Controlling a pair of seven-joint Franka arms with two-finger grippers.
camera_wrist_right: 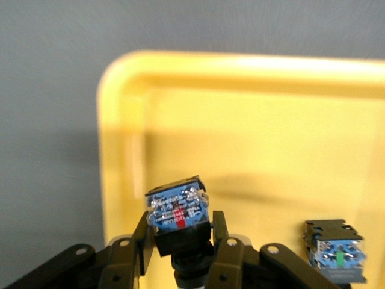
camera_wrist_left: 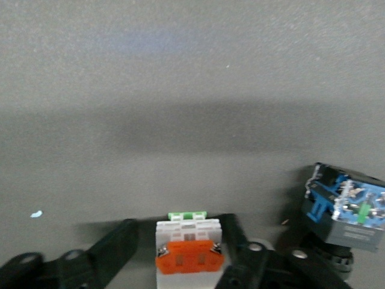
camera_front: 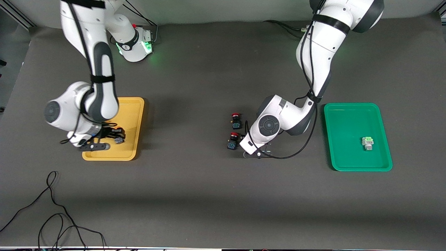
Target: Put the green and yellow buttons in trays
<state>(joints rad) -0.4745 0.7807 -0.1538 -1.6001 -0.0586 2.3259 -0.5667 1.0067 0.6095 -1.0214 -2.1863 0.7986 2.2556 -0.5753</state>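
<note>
Right gripper point(camera_wrist_right: 180, 244): over the yellow tray point(camera_front: 134, 115), jaws clamped on a black-and-blue button point(camera_wrist_right: 178, 211). A second black-and-blue button point(camera_wrist_right: 335, 251) lies in the same tray (cap colours not visible).

Left gripper point(camera_wrist_left: 187, 256): low over the tabletop point(camera_front: 209, 191) just beside two red-capped buttons point(camera_front: 235, 119), jaws on either side of a white button point(camera_wrist_left: 189, 247) with a green face; whether they grip it cannot be told.

Green tray point(camera_front: 343, 118): toward the left arm's end, one white green-faced button point(camera_front: 367, 143) inside.
</note>
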